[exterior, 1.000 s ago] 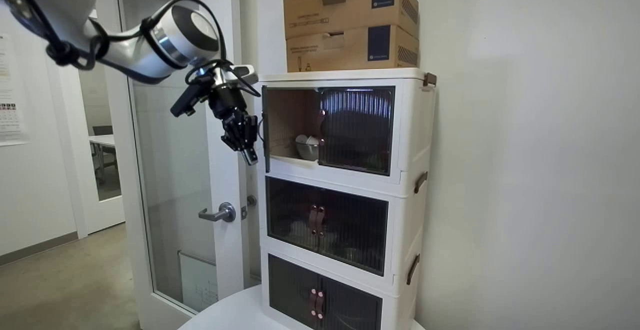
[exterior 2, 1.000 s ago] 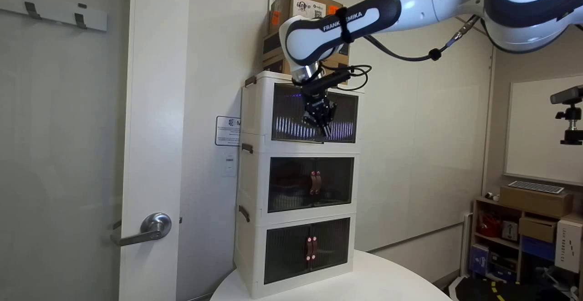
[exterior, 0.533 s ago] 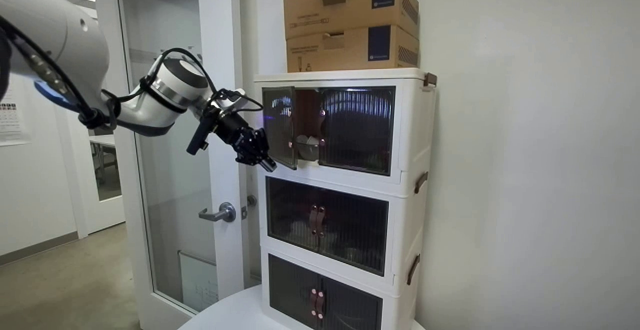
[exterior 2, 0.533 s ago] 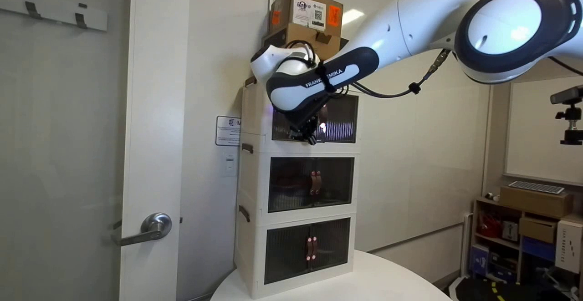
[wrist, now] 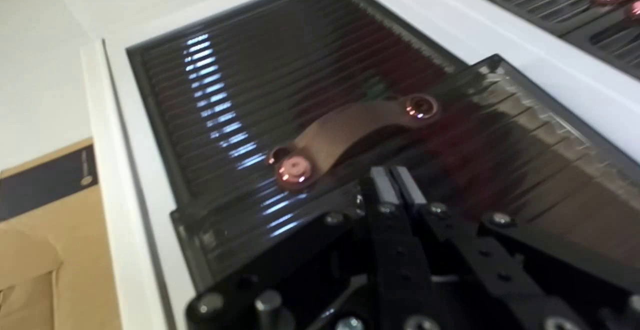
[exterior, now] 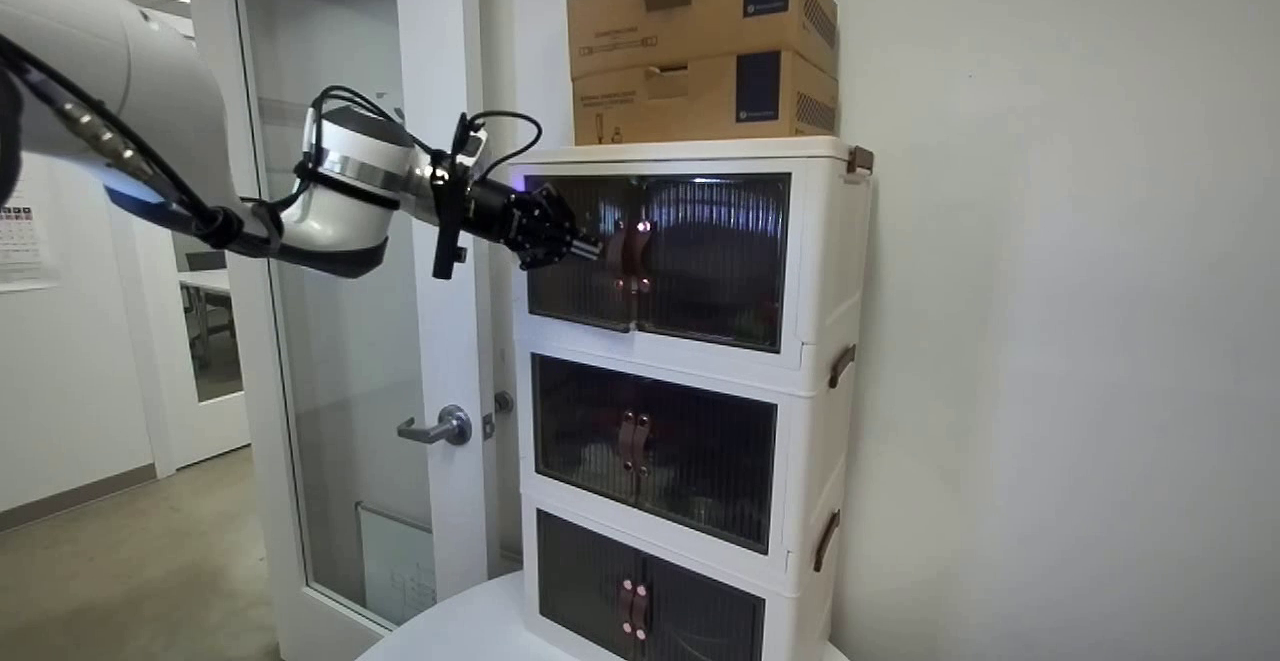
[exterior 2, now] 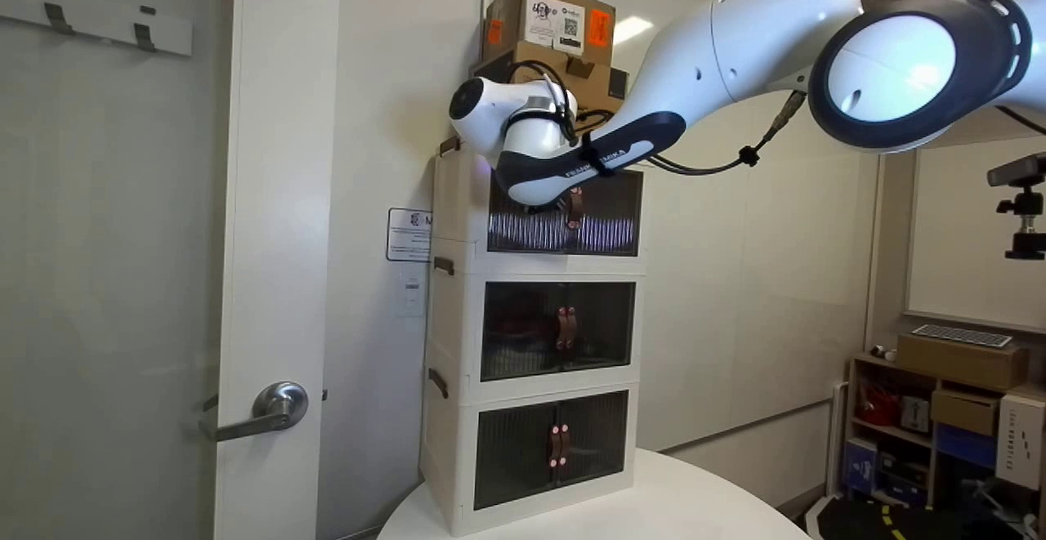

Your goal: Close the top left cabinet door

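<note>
The top left cabinet door (exterior: 568, 299) is a dark ribbed panel, swung nearly flush with the white cabinet (exterior: 815, 271). In the wrist view this door (wrist: 545, 165) still stands slightly proud, its edge overlapping the neighbouring top right door (wrist: 260, 60). Its brown strap handle (wrist: 345, 130) has copper studs. My gripper (wrist: 397, 185) is shut with nothing between its fingertips. The fingertips point at the panel just beside the handle; I cannot tell if they touch it. In an exterior view the gripper (exterior: 588, 249) is in front of the door; the arm mostly hides it in an exterior view.
Cardboard boxes (exterior: 700, 91) are stacked on the cabinet. The middle doors (exterior: 655, 451) and bottom doors (exterior: 650, 581) are shut. The cabinet stands on a white round table (exterior 2: 654, 499). A glass room door with a lever handle (exterior: 440, 426) stands beside it.
The top left door has swung from wide open to nearly shut, hiding the bowl inside. My gripper has moved toward the cabinet, then up, turning to point at the door.
</note>
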